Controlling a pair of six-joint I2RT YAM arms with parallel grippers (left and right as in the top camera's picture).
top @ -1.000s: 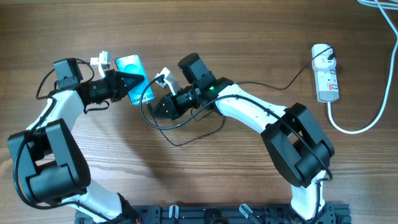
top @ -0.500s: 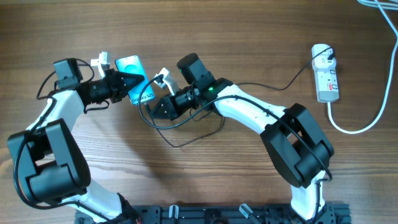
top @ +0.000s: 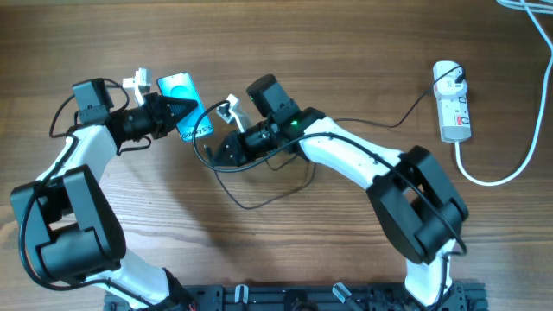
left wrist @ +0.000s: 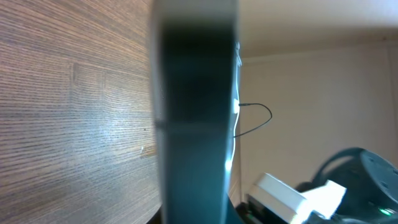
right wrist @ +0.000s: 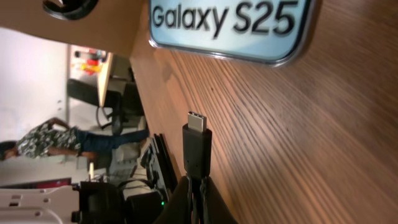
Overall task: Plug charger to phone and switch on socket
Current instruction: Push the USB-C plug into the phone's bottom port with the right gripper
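The phone (top: 184, 106), teal-screened with "Galaxy S25" text at its near end (right wrist: 230, 25), is tilted up in my left gripper (top: 177, 112), which is shut on it; its edge fills the left wrist view (left wrist: 193, 112). My right gripper (top: 220, 151) is shut on the charger cable just behind its small plug tip (right wrist: 196, 146). The tip points at the phone's text end, a short gap away. The black cable (top: 380, 121) runs right to a black plug in the socket (top: 452, 99), a white power strip at the far right.
The cable's slack loops on the wooden table (top: 259, 194) below the right wrist. A thick white cord (top: 510, 168) runs from the socket round the right edge. The right arm (top: 346, 155) crosses the middle.
My left gripper has barely moved the phone. My right gripper with the plug tip has barely moved.
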